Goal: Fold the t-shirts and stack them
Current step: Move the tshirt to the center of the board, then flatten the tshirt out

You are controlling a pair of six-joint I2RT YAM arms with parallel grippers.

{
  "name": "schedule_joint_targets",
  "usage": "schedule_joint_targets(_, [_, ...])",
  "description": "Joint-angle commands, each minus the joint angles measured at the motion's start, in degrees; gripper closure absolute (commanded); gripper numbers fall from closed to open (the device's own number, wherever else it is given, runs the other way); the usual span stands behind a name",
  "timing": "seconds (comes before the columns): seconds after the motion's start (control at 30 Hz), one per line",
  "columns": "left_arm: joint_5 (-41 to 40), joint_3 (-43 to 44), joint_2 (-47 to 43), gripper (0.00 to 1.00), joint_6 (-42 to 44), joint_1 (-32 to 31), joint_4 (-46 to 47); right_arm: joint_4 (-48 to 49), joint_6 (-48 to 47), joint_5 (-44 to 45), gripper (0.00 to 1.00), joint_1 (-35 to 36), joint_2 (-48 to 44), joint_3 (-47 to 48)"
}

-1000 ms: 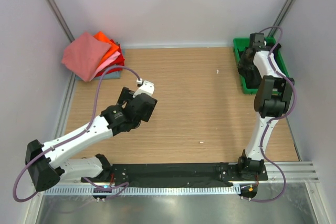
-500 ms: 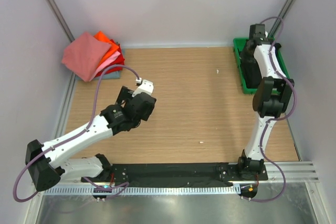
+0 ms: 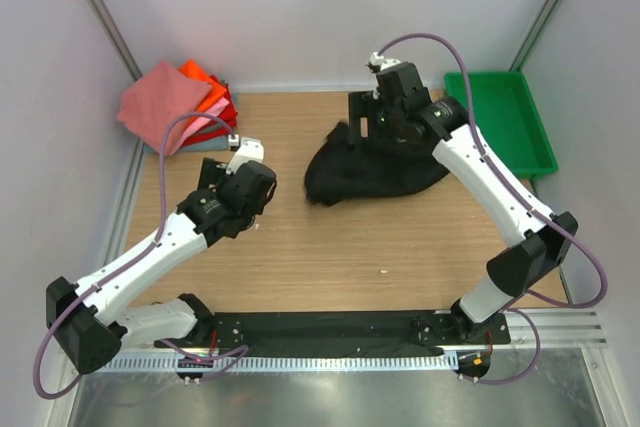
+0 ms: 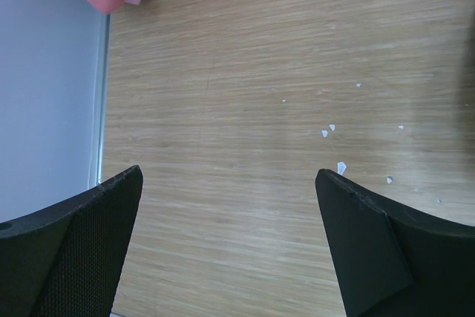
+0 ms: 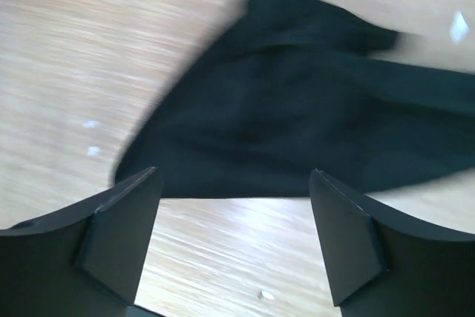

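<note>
One black t-shirt (image 3: 375, 167) lies crumpled on the table (image 3: 400, 247), between the stack and the tray. Five folded t-shirts (image 3: 165, 102) sit piled in the far left corner, salmon-pink on top, with orange, red, pale pink and blue-grey showing beneath. One green tray (image 3: 500, 117) stands at the far right. The left fingers (image 4: 82, 250) gape wide over bare wood near the stack, holding nothing. The right fingers (image 5: 119, 235) are spread wide over the black t-shirt, with nothing between them.
</note>
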Motion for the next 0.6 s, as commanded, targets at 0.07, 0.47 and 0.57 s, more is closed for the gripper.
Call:
schedule_joint_targets(0.07, [-3.2,1.1,-1.9,0.00,-1.9,1.4,0.4,-1.2,5.0,9.8,0.11,-3.3,-3.9,-12.1])
schedule_joint_targets(0.47, [12.8,6.3,4.9,0.00,-1.4,3.0,2.2,9.5,7.5,5.2,0.09,-3.4,-10.3,-33.3])
schedule_joint_targets(0.57, [16.2,7.9,7.0,0.00,-1.0,7.0,2.8,10.5,5.7,8.8,0.09,-4.0,-5.6,-31.8])
